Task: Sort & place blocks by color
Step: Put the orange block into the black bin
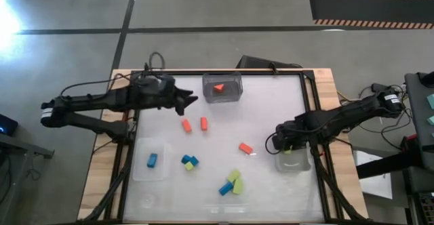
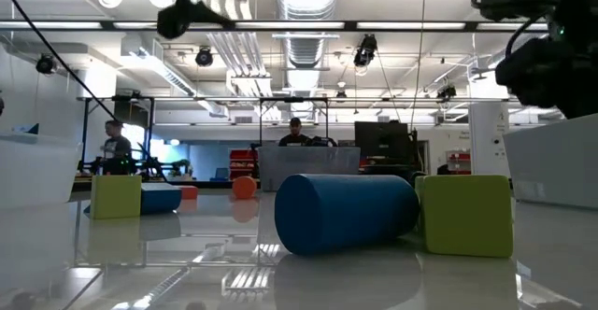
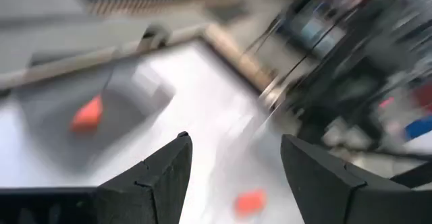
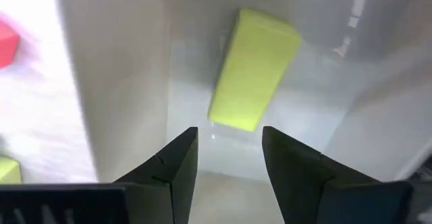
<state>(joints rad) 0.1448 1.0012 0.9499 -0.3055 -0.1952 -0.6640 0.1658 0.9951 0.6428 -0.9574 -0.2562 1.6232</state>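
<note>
Nearest the front edge there's a little cluster of yellow-green and blue blocks (image 1: 232,183). A blue block (image 1: 152,160) sits in the left bin (image 1: 150,173). The right gripper (image 1: 285,146) hangs over the right bin (image 1: 293,162), jaws apart and empty, a yellow-green block (image 4: 253,69) lying inside. Two orange blocks (image 1: 194,124) lie mid-table. Farther back, the left gripper (image 1: 192,101) is open beside the back bin (image 1: 222,88) holding an orange block (image 1: 219,87).

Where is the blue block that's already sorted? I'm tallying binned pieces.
In the high view, the blue block lies inside the clear bin at the table's front left, left of the blue and yellow-green pair.
</note>
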